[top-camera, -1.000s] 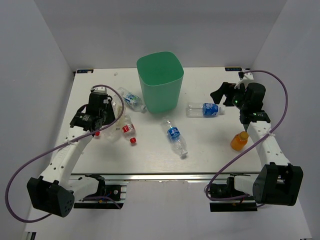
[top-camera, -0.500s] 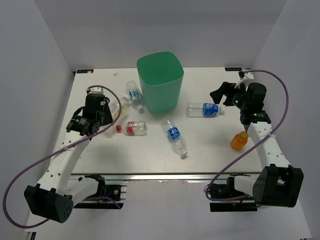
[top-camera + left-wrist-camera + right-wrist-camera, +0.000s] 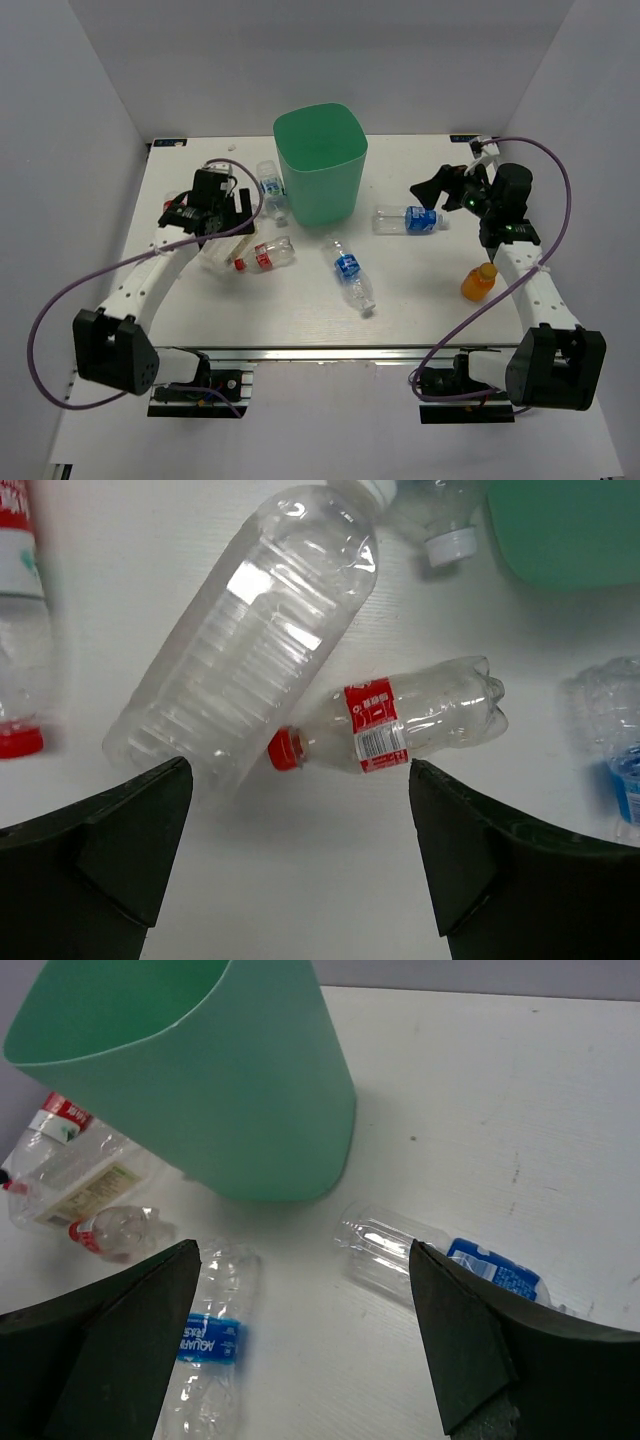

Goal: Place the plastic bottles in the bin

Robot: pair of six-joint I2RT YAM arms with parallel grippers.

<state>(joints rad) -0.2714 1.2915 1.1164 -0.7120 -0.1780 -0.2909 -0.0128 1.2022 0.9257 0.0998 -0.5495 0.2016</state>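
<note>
Lying on their sides around the mint-green bin (image 3: 320,170), most of the plastic bottles rest on the white table (image 3: 420,310); one blue-labelled bottle (image 3: 270,190) sits just beside the bin's left wall; a second blue bottle (image 3: 350,272) lies in front of the bin; a third blue bottle (image 3: 410,218) lies to its right; the orange bottle (image 3: 478,284) stands upright near the right arm; a red-labelled bottle (image 3: 390,725) lies with its red cap against a larger clear bottle (image 3: 250,630); another red-capped bottle (image 3: 20,630) shows at the left wrist view's edge; the left gripper (image 3: 300,780) hovers over these, fingers wide apart and empty; the right gripper (image 3: 305,1250) hangs above the third blue bottle, fingers spread, holding nothing.
</note>
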